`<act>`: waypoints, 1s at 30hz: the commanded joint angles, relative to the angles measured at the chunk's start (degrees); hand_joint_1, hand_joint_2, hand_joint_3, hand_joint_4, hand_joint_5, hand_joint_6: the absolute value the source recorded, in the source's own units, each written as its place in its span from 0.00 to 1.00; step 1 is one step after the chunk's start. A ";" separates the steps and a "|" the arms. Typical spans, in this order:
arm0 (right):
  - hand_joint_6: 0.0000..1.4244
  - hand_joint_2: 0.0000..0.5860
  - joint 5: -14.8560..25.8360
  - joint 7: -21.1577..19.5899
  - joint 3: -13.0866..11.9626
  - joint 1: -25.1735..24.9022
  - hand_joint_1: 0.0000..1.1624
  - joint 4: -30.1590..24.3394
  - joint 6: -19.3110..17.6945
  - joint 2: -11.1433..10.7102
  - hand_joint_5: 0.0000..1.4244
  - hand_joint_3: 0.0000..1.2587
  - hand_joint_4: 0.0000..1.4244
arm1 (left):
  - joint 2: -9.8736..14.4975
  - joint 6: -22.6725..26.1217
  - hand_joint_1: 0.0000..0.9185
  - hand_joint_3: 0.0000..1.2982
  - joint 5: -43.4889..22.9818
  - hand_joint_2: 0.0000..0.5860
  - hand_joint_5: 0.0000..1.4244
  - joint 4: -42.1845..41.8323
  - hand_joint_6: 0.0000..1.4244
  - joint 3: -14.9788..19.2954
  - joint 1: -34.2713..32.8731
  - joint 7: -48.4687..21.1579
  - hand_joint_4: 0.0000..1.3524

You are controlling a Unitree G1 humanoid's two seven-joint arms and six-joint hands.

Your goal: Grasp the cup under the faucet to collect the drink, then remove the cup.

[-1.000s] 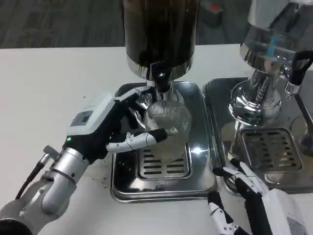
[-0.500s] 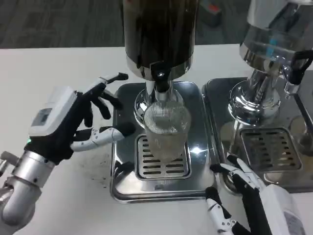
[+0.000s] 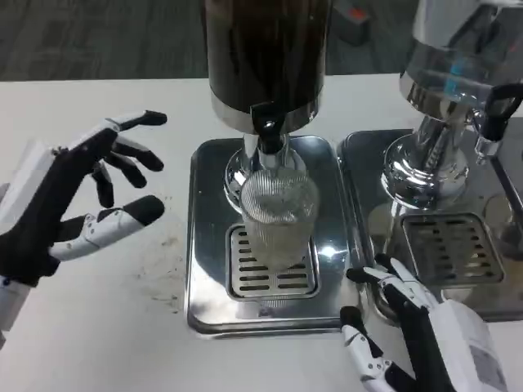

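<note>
Cup (image 3: 279, 214) stands under faucet (image 3: 268, 135); left hand (image 3: 69, 196) spread, apart.

cup (image 3: 279, 214): clear ribbed glass | upright | on drip grate, under faucet (image 3: 269, 135)

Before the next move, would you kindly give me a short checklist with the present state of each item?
1. Cup stands upright on the drip tray grille: ok.
2. Cup sits under the faucet: ok.
3. Left hand holds the cup: not ok; it is open, off to the tray's left, touching nothing.
4. Right hand is clear of the cup: ok; it is open at the tray's near right corner.
5. Drink is flowing: cannot tell.
6. Fill level in the ribbed cup: cannot tell.
</note>
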 commanded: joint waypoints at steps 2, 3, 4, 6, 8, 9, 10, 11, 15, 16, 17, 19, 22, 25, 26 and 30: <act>0.23 0.76 0.74 -0.01 0.07 -1.07 0.23 0.89 -0.55 -0.40 0.10 0.24 0.07 | 1.64 0.97 0.00 0.25 -10.88 0.12 0.43 -4.66 0.67 2.94 2.86 -9.55 0.39; 0.23 0.76 0.86 0.01 0.06 -1.31 0.23 1.04 -0.53 -0.44 0.10 0.24 0.07 | 1.65 1.80 0.00 0.26 -13.42 0.12 0.40 -5.18 0.63 3.30 2.99 -11.73 0.37; 0.23 0.76 1.00 0.02 0.07 -1.45 0.23 1.15 -0.54 -0.47 0.10 0.24 0.07 | 1.72 2.74 0.00 0.26 -16.52 0.12 0.37 -5.66 0.57 3.60 3.08 -14.29 0.35; 0.23 0.76 1.29 0.06 0.02 -1.78 0.23 1.38 -0.52 -0.54 0.10 0.24 0.07 | 1.25 5.03 0.00 0.23 -22.46 0.13 0.27 -6.34 0.42 4.54 2.81 -19.89 0.28; 0.23 0.76 1.46 0.06 0.03 -2.15 0.23 1.62 -0.53 -0.60 0.10 0.24 0.07 | 1.18 10.12 0.00 0.20 -33.54 0.14 0.19 -6.98 0.29 5.73 0.99 -31.13 0.21; 0.23 0.76 1.53 0.07 0.03 -2.26 0.23 1.68 -0.51 -0.62 0.10 0.24 0.07 | 1.10 12.00 0.00 0.20 -37.11 0.13 0.15 -7.11 0.23 6.31 0.20 -35.33 0.19; 0.23 0.76 1.57 0.06 0.05 -2.26 0.23 1.67 -0.50 -0.65 0.10 0.24 0.07 | 1.01 14.12 0.00 0.20 -40.75 0.14 0.13 -7.43 0.19 7.01 -0.58 -40.08 0.16; 0.23 0.76 1.64 0.08 0.04 -2.32 0.23 1.70 -0.46 -0.68 0.10 0.24 0.07 | 1.25 16.87 0.00 0.21 -44.21 0.14 0.11 -8.46 0.16 7.70 -1.21 -44.92 0.14; 0.23 0.76 1.92 -0.10 -0.07 -2.22 0.23 1.66 -0.48 -0.87 0.10 0.24 0.07 | 1.31 27.01 0.00 0.17 -51.91 0.13 0.08 -11.63 0.10 10.85 -3.02 -57.62 0.07; 0.23 0.76 1.91 -0.21 -0.05 -2.09 0.23 1.61 -0.54 -0.92 0.10 0.24 0.07 | 1.48 31.08 0.00 0.16 -54.08 0.12 0.08 -12.89 0.09 11.47 -3.38 -60.60 0.05; 0.23 0.76 1.99 -0.22 -0.09 -2.11 0.23 1.62 -0.56 -0.95 0.10 0.24 0.07 | 1.52 34.95 0.00 0.14 -55.82 0.12 0.07 -13.88 0.08 12.02 -3.85 -63.12 0.02; 0.23 0.76 2.10 -0.20 -0.16 -2.36 0.23 1.73 -0.54 -1.01 0.10 0.24 0.07 | 1.81 42.46 0.00 0.11 -58.63 0.13 0.04 -14.85 0.06 12.59 -5.08 -67.56 0.00; 0.23 0.76 2.21 -0.23 -0.26 -2.75 0.23 1.90 -0.56 -1.05 0.10 0.25 0.07 | 1.77 49.64 0.00 0.09 -59.69 0.13 0.03 -14.55 0.04 13.63 -6.96 -71.64 0.00; 0.23 0.76 2.18 -0.39 -0.25 -2.86 0.23 2.01 -0.58 -1.05 0.10 0.25 0.07 | 1.42 55.19 0.00 0.05 -59.79 0.12 0.00 -13.79 0.00 14.96 -8.68 -75.00 0.00; 0.23 0.76 2.12 -0.48 -0.23 -2.84 0.23 2.04 -0.59 -1.04 0.10 0.25 0.07 | 1.39 57.06 0.00 0.05 -59.98 0.12 0.00 -13.48 0.00 15.23 -9.34 -76.24 0.00; 0.23 0.76 2.14 -0.59 -0.22 -2.89 0.23 2.18 -0.56 -0.96 0.10 0.25 0.07 | 1.01 62.01 0.00 0.04 -59.03 0.10 0.00 -12.65 0.00 16.57 -11.49 -79.72 0.00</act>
